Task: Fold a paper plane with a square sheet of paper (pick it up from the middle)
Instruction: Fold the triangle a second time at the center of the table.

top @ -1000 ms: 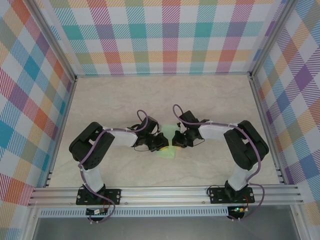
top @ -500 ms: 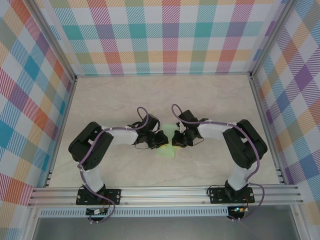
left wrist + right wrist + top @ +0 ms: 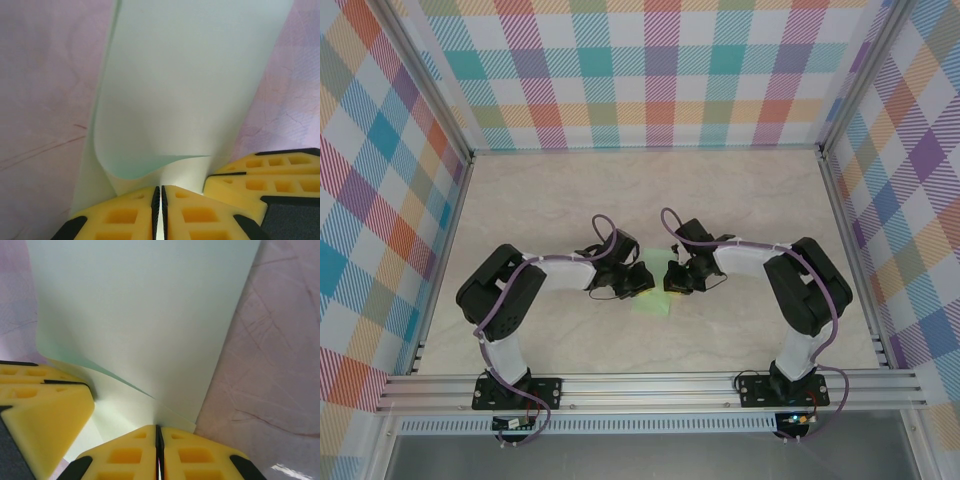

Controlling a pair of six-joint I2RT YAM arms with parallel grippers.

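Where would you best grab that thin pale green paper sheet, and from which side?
Grip the pale green paper sheet at its lifted, curled edge, coming in edge-on as the left tool and right tool do; lying flat it offers no lip.

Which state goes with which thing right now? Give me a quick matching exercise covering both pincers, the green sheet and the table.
Things:
1. left pincer
2. right pincer
3. square sheet of paper
4. table

States:
A. pale and marbled, lying under everything
B. shut on the sheet, at its right side in the overhead view
C. mint green, curled up between the two pincers
D. shut on the sheet, at its left side in the overhead view

Pairs: 1-D, 2-B, 3-C, 4-A.
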